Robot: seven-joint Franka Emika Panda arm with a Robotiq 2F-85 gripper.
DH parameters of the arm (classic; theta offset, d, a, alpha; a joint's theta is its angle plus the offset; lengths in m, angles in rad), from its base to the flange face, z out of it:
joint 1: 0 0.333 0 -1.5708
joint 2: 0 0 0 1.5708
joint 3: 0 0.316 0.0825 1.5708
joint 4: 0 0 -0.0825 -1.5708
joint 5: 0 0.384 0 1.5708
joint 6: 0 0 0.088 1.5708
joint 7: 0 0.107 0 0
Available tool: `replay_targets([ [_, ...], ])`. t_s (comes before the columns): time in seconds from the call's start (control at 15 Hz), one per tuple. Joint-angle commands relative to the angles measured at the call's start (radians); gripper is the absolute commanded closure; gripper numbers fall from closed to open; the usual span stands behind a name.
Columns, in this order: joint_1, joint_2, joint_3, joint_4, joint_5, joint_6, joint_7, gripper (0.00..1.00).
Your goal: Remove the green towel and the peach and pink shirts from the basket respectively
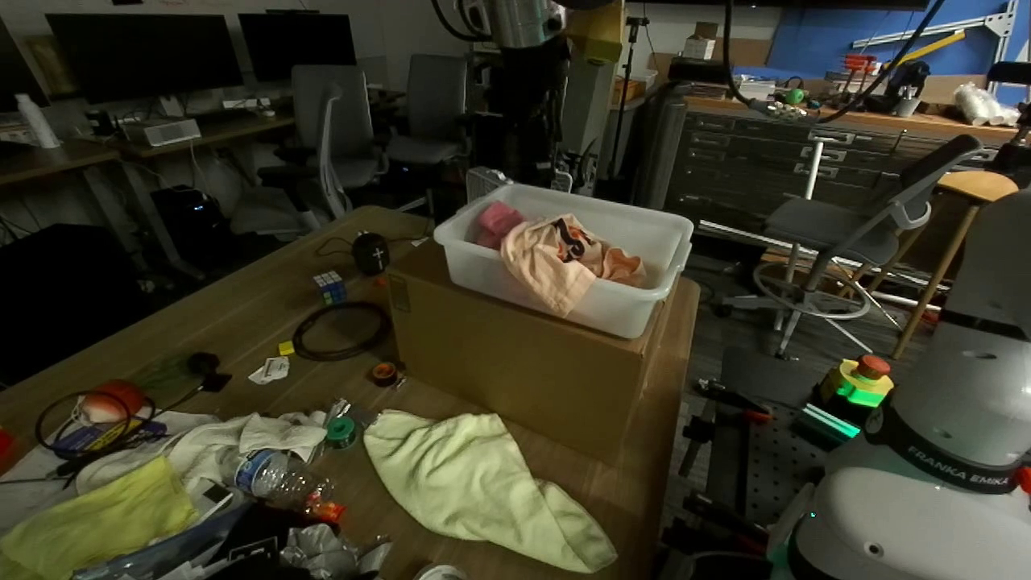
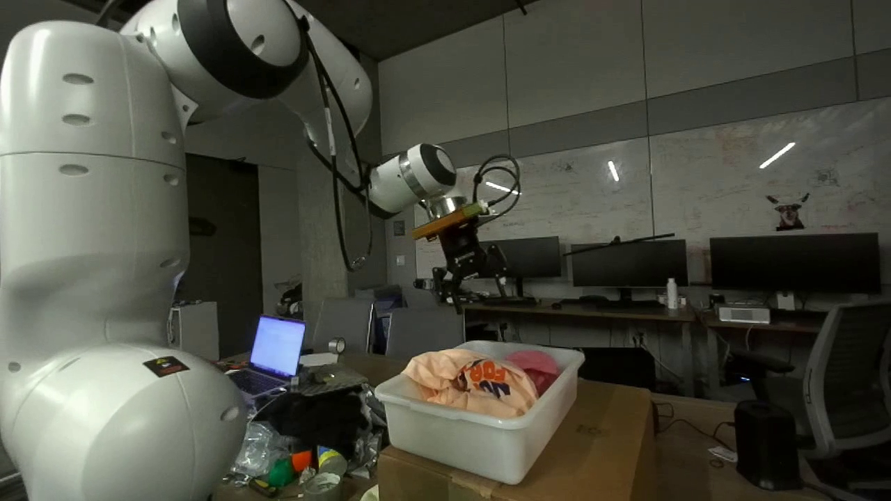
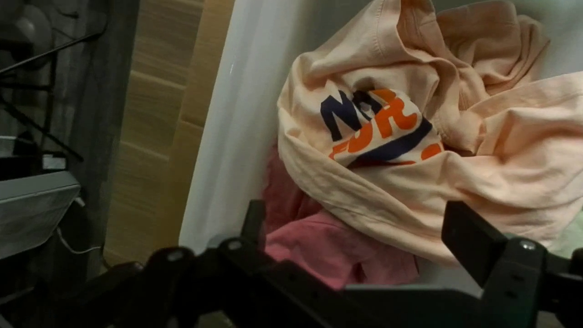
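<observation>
Gripper (image 2: 479, 296) is hanging higher than the basket (image 2: 452, 445), its fingers (image 3: 471, 241) standing well apart. In both exterior views the basket is resting on a box (image 1: 515, 362), itself standing on the table (image 1: 628, 503). The peach shirt (image 1: 548, 254) is lying crumpled in the basket, one part draping over the rim; the wrist view is showing its orange and dark print, with the pink shirt (image 3: 328, 246) lying partly beneath it. The towel (image 1: 483, 483) is lying outside the basket, on the table just beside the box. A bottle (image 1: 278, 475) is lying on its side near the towel.
</observation>
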Motion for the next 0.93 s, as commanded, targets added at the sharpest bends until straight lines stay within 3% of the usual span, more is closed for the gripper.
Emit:
replay_targets([
  [0.0,-0.049,-0.04,-0.051,-0.056,0.188,0.095,-0.092,0.0],
  [0.33,-0.088,-0.006,-0.094,-0.068,0.435,0.107,-0.158,0.0],
  [0.6,-0.1,0.032,-0.1,-0.08,0.5,0.142,-0.114,0.0],
  [0.87,-0.105,0.07,-0.097,-0.098,0.488,0.185,-0.065,0.0],
])
